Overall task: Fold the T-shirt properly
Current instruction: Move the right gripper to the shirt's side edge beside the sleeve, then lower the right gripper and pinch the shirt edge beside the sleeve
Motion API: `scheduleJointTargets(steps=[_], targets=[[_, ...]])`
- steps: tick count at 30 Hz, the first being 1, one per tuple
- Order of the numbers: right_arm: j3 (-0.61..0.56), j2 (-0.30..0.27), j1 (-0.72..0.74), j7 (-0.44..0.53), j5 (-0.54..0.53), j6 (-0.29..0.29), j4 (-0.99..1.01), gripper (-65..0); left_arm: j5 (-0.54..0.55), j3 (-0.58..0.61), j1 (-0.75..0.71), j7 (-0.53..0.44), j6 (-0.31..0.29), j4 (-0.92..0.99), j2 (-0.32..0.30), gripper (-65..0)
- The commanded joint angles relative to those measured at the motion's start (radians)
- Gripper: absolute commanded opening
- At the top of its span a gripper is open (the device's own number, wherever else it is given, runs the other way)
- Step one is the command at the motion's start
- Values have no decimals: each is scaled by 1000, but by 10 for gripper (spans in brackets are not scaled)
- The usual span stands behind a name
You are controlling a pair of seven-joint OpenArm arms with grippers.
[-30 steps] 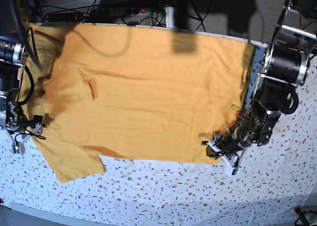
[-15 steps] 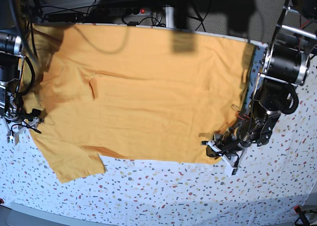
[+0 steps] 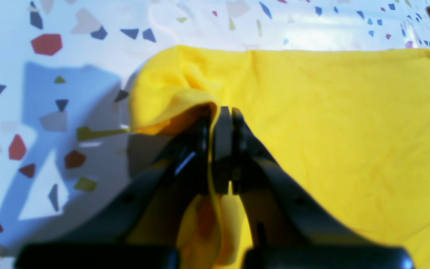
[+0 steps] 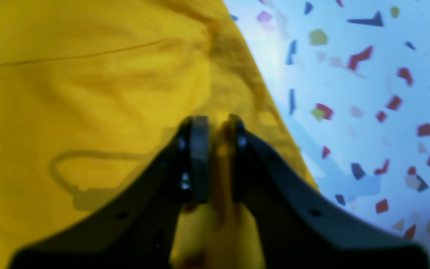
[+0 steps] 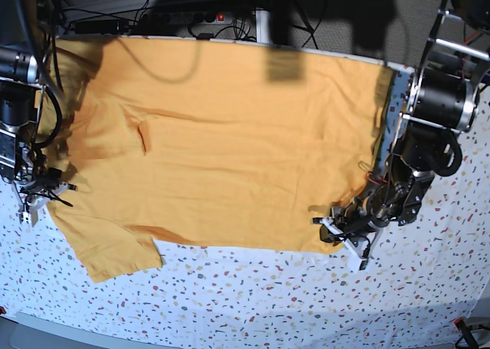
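Right gripper (image 4: 217, 157) is just closing on the T-shirt (image 5: 230, 142) edge.
Left gripper (image 3: 218, 149) already pinches its corner; lifting for the fold isn't ready yet.

Black fingers (image 3: 222, 149), silver-banded arms

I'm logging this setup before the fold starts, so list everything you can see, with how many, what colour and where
T-shirt: one, orange-yellow, spread flat across the far half of the table, one sleeve pointing to the near left in the base view.
Table cover: one, white with coloured terrazzo flecks, under the shirt and bare along the near side.
Cables and power strip: several, black, behind the table's far edge.
Left gripper: one, black, shut on a bunched corner of the T-shirt's edge, at the right of the base view.
Right gripper: one, black, jaws slightly open, closing on the T-shirt fabric at the garment's edge, at the left of the base view.
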State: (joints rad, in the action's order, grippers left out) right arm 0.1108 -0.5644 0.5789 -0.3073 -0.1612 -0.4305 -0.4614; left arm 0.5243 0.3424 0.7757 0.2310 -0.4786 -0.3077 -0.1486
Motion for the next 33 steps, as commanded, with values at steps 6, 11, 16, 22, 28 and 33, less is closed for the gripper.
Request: scheduleJointTargets(steps=[6,11,16,22,28,33], targets=[[1,-20,22,-31,5,-10,-69,-650,15,-1,39,-23,-8,-15,-1,-650],[1,-43,22,-34,4,-11,-137,-577,15,-1,39,-23,-8,-15,-1,-650],[1,-97,22,-68,3,-11,-166,-348,16,-1,39,-23,-8,-15,-1,-650],[1,-168,22,-121,3,-10,-165,-175,18,-1,39,-23,-9,-15,-1,-650],[1,-192,22,-315,-4,16,-165,-175,18,-1,39,-22,-8,-15,-1,-650],[1,-192,22,-350,-115,24,-164,-175,18,-1,39,-22,-8,-15,2,-650]])
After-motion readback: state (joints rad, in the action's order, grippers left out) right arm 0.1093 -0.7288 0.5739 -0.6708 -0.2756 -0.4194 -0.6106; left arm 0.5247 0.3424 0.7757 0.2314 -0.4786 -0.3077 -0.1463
